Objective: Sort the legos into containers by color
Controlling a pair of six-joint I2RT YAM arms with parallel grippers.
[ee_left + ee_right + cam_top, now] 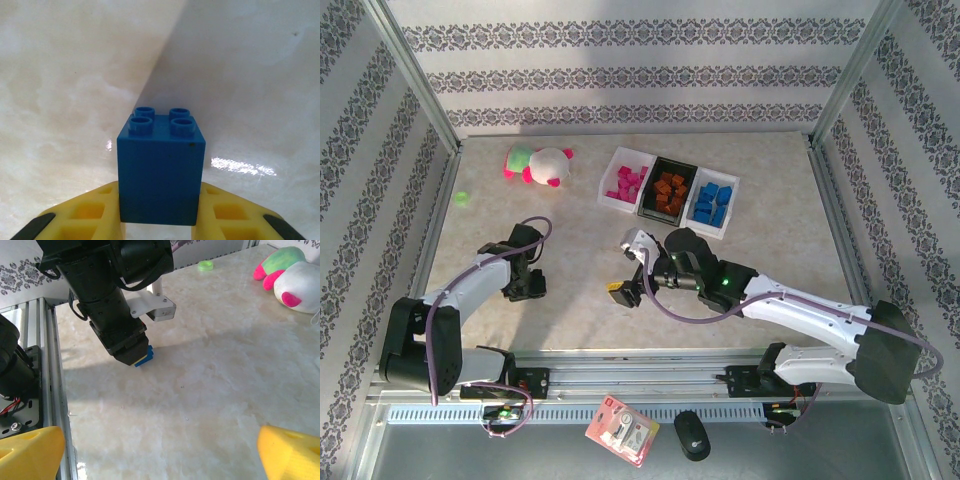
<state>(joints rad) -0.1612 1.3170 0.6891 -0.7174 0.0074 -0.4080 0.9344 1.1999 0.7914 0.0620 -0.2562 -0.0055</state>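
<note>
Right wrist view: small blue plastic brick (145, 358) mostly hidden under left gripper (136, 355) body; pink-white-green plush toy (292, 277) cut by right edge; right gripper (160, 460) yellow fingers (30, 452) cropped at bottom.

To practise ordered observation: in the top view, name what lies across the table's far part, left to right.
Small green piece, pink-white plush toy, first white tray with pink legos, black tray with orange-brown legos, second white tray with blue legos.

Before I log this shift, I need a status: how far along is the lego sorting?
Not done yet: the trays hold pink bricks, orange-brown bricks and blue bricks, one colour each. In hand: the left gripper grips one loose blue brick; the right gripper is open, empty. Left: carrying it to the blue ones.
</note>
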